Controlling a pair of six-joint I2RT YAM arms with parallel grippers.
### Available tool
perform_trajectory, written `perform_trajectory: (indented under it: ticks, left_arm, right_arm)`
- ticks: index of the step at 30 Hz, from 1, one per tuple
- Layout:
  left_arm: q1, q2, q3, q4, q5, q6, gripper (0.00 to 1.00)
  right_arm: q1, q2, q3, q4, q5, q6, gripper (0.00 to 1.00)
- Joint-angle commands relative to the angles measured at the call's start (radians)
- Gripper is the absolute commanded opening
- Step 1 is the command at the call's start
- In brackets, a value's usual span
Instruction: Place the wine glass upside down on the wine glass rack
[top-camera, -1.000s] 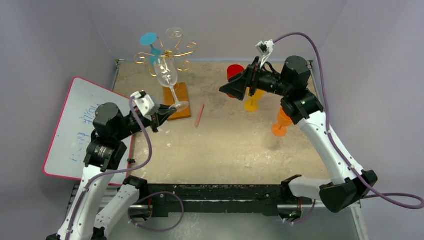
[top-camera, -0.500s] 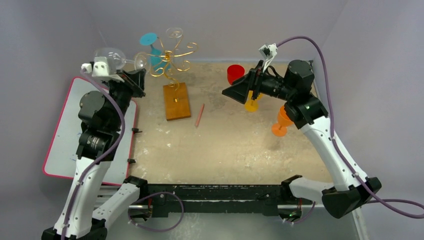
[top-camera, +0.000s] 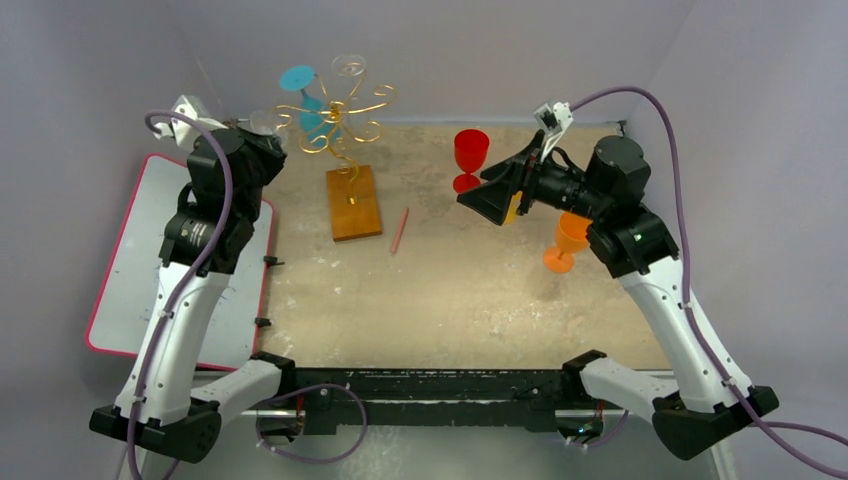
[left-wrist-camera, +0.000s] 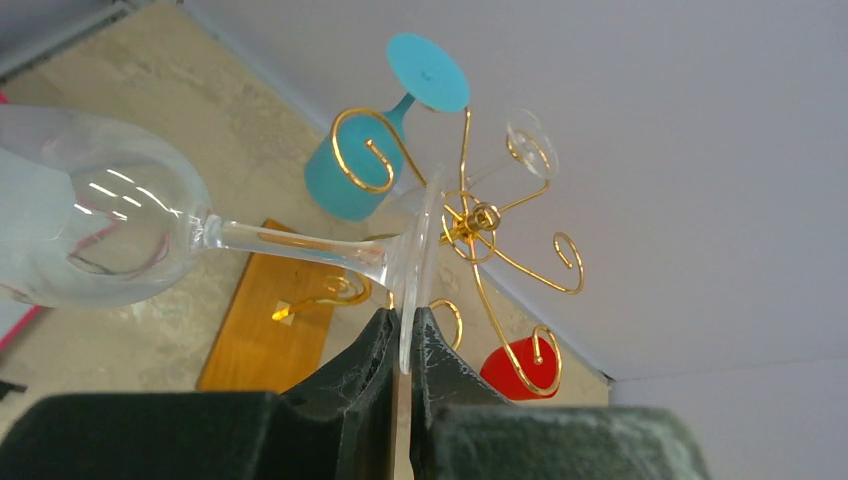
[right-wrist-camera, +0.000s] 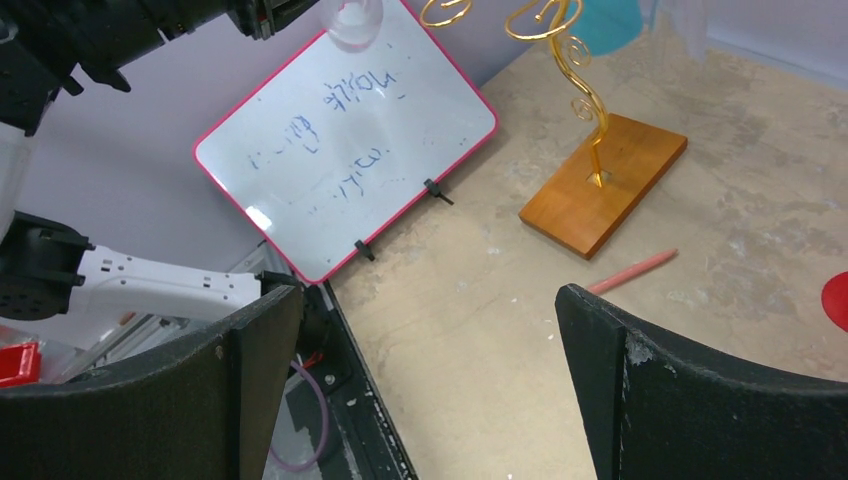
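Observation:
My left gripper (left-wrist-camera: 405, 330) is shut on the round foot of the clear wine glass (left-wrist-camera: 100, 230). The glass lies sideways, with its bowl to the left and its foot against the left side of the wine glass rack (left-wrist-camera: 470, 215). In the top view this gripper (top-camera: 258, 135) is raised at the rack's (top-camera: 335, 115) left scroll arms, above its wooden base (top-camera: 353, 202). A teal glass (top-camera: 312, 112) hangs upside down on the rack, and another clear glass (top-camera: 350, 68) sits at its top. My right gripper (top-camera: 490, 195) is open and empty over the table's right half.
A pink-framed whiteboard (top-camera: 140, 250) lies at the left. A red pencil (top-camera: 400, 230) lies right of the base. A red glass (top-camera: 470, 152) and an orange glass (top-camera: 568, 240) stand at the right. A yellow glass is mostly hidden behind my right gripper.
My left arm lifted the clear glass from above the base, turned it on its side and carried it up to the rack's left side. My right arm barely moved.

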Motion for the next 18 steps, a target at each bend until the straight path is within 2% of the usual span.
perform_trajectory:
  ticks: [1,9,18]
  left_arm:
    - [0.003,0.029,0.058,-0.049,-0.023,-0.186,0.00]
    - [0.003,0.076,0.046,-0.067,0.012,-0.396,0.00]
    - [0.004,0.132,0.051,0.001,0.055,-0.500,0.00]
  right_arm:
    - [0.001,-0.036,0.000,-0.007,0.027,-0.048,1.00]
    - [0.001,-0.058,-0.027,-0.003,0.021,-0.054,1.00]
    - [0.001,-0.077,-0.031,-0.029,0.042,-0.092,1.00]
